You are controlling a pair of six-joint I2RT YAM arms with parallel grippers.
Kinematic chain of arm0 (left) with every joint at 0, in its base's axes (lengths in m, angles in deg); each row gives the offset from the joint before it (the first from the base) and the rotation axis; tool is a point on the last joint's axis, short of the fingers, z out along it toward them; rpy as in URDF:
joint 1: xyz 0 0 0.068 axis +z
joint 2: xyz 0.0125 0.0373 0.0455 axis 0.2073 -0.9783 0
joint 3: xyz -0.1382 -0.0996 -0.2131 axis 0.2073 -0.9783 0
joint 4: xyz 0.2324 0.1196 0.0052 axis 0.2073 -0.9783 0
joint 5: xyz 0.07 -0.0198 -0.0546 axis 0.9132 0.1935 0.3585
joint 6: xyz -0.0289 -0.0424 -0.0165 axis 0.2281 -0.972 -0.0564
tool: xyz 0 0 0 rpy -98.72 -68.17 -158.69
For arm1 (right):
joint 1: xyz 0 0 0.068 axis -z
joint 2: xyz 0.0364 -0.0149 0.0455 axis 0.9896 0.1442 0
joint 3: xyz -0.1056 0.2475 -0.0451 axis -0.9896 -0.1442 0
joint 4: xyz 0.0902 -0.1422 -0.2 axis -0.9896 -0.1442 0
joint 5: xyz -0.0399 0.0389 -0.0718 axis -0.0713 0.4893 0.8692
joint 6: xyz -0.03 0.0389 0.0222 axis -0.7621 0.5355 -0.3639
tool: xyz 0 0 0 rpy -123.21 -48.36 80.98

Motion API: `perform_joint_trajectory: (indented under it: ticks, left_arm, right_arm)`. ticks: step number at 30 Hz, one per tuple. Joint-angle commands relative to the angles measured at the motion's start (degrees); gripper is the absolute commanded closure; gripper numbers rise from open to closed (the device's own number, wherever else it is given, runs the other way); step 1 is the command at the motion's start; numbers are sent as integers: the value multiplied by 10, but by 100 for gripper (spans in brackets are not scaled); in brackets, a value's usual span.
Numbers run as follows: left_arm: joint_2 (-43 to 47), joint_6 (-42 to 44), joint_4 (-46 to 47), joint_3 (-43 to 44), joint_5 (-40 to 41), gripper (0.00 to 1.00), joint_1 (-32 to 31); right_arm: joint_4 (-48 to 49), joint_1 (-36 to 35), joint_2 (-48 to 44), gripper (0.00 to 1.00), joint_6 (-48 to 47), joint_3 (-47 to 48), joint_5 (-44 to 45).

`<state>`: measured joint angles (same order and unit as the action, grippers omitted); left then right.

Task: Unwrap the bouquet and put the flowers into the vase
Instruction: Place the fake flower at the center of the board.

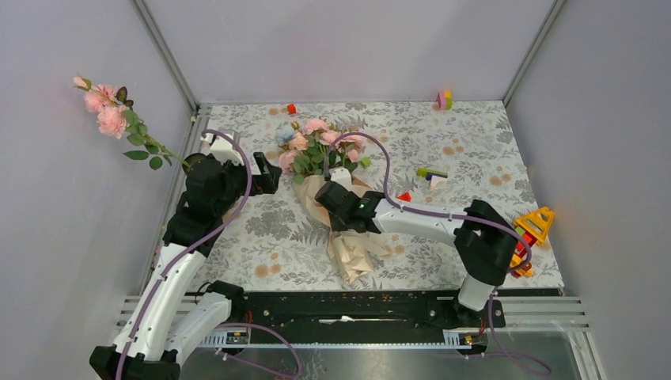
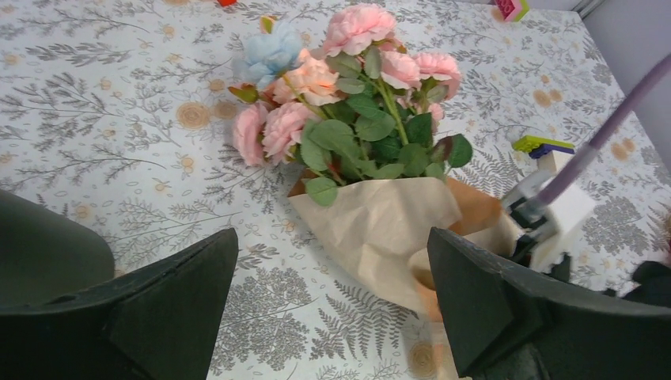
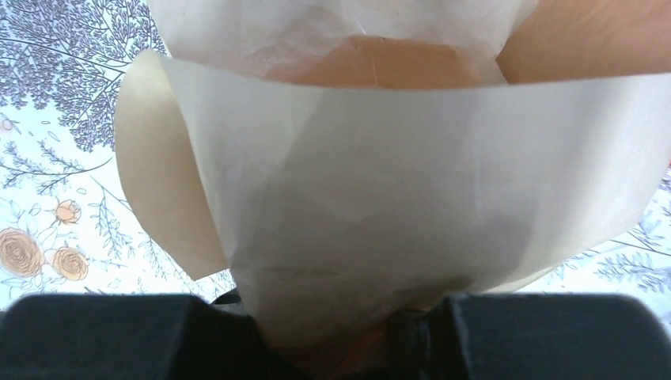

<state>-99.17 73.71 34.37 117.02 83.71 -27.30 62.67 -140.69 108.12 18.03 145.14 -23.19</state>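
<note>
The bouquet (image 1: 348,229) lies across the middle of the table, its pink, peach and pale blue flowers (image 1: 316,146) pointing to the far side. In the left wrist view the flowers (image 2: 348,103) rise out of the crinkled beige paper (image 2: 388,222). My right gripper (image 1: 332,190) is shut on the paper cone at its narrow waist, well below the heads. The right wrist view is filled by that paper (image 3: 380,198), pinched between the jaws of the right gripper (image 3: 340,317). My left gripper (image 1: 267,178) is open just left of the bouquet, its jaws (image 2: 331,237) wide apart over the tablecloth. One pink rose spray (image 1: 111,115) leans out at far left. Its stem ends at the black vase mouth (image 1: 192,161), which is mostly hidden by the left arm.
Toy blocks are scattered about: a red one (image 1: 291,108) and a pink-green one (image 1: 444,99) at the back, a green-purple one (image 1: 432,172) right of the bouquet, and a yellow-red pile (image 1: 534,226) at the right edge. Grey walls enclose the table on three sides.
</note>
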Motion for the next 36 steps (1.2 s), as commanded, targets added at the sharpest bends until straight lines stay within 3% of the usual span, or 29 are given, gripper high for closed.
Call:
perform_joint_trajectory:
  ticks: [1,7,10,14,23,28,33,36]
  left_arm:
    - [2,-49,53,-16,-36,1,2]
    - [12,-89,50,-36,-40,1,2]
    - [17,-115,51,-48,-40,1,2]
    - [18,-168,71,-71,-55,1,3]
    - [-6,-292,156,-150,-118,2,-1]
    - [-36,-320,187,-175,-100,3,-77]
    - [-84,-340,234,-192,-93,3,-98]
    - [-121,-333,260,-189,-88,8,-98]
  right_arm:
    - [49,-10,50,96,3,33,9]
    - [51,-10,42,42,-30,65,4]
    - [51,-10,3,26,-48,57,7]
    - [45,-9,-64,14,-67,19,6]
    - [15,-9,-200,12,-90,-94,-112]
    - [83,-10,-266,7,-57,-200,-182]
    - [96,-10,-256,14,-28,-224,-212]
    - [128,-10,-246,15,-15,-239,-223]
